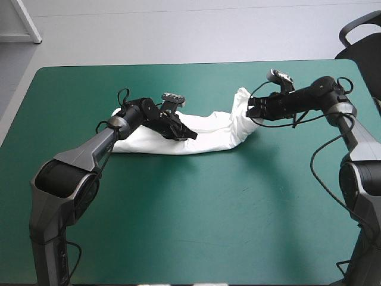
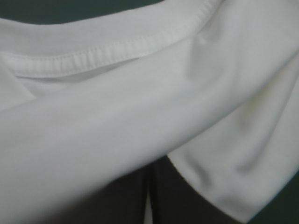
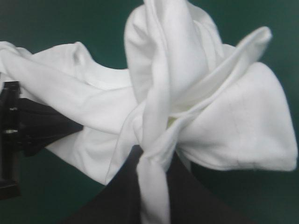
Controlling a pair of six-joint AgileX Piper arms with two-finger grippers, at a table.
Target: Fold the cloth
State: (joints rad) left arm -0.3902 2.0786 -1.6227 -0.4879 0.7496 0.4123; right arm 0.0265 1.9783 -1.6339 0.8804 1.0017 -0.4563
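Bright, even overhead light casts soft shadows on the teal-green cover (image 1: 196, 214) beside the T-shirt (image 1: 217, 134).

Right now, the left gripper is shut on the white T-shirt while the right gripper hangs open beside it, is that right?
Not quite: the right wrist view shows the right gripper also shut on the T-shirt, pinching a bunched fold. The left gripper is shut on it, as you said.

A bench (image 1: 196, 226) with a teal-green cover (image 1: 71, 107) fills most of the high view, its corners rounded. Beyond its far edge lies a pale grey floor (image 1: 178, 30), smooth and plain. A black chair (image 1: 361, 56) with a curved armrest stands just past the far right corner. A corner of a white piece of furniture (image 1: 27, 21) shows near the far left. The light is soft and even.
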